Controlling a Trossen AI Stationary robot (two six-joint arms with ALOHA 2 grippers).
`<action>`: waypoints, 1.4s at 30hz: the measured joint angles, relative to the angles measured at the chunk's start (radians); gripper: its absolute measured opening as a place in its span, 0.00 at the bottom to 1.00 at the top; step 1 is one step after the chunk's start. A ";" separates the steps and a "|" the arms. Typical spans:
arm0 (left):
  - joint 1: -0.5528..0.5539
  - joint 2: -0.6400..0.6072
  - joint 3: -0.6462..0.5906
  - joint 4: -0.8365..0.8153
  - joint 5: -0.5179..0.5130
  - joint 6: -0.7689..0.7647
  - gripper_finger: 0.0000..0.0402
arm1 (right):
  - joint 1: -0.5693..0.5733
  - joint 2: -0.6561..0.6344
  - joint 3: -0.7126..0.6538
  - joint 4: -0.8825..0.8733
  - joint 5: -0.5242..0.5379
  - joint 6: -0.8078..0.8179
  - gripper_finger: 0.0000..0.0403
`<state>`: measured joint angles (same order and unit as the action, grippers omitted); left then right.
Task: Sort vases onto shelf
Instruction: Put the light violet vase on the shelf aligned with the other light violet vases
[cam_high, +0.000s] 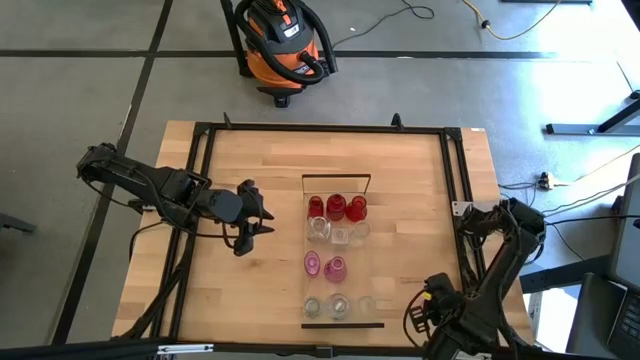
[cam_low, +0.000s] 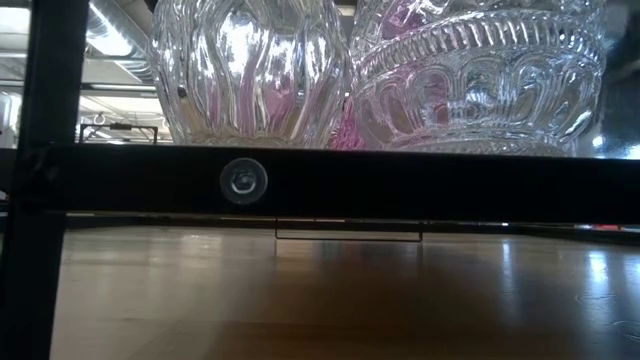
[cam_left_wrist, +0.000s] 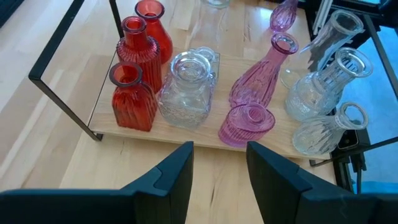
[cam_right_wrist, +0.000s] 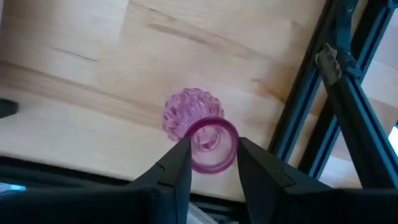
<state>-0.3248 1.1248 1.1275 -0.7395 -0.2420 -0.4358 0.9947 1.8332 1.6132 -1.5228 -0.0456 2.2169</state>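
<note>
Now right end effector (cam_right_wrist: 208, 165) is part open at a pink vase (cam_right_wrist: 198, 129) (left end effector (cam_left_wrist: 219, 165) open, empty).

High view is looking straight down over the whole table (cam_high: 250, 170). Low view is sitting at tabletop level, hard against the shelf (cam_low: 330, 185). Both wrist views are looking down closely; the shelf is appearing in three views.

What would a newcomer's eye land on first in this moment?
The colour-sorted vases on the shelf: red vases at the far end, pink vases midway. Next, the right hand at the table's near right corner, part open at a pink vase. The left hand hovers open beside the shelf.
</note>
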 joint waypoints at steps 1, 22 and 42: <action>0.000 0.000 0.000 0.003 0.000 0.000 0.36 | 0.000 -0.003 -0.011 0.006 -0.004 0.000 0.28; 0.000 0.000 0.000 0.002 -0.004 -0.007 0.36 | 0.000 -0.006 -0.159 0.231 -0.068 0.020 0.28; 0.000 0.000 0.000 0.006 -0.010 0.001 0.36 | -0.106 -0.182 -0.165 0.190 0.098 -0.066 0.02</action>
<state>-0.3248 1.1248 1.1275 -0.7340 -0.2516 -0.4347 0.8884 1.6510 1.4487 -1.3331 0.0520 2.1507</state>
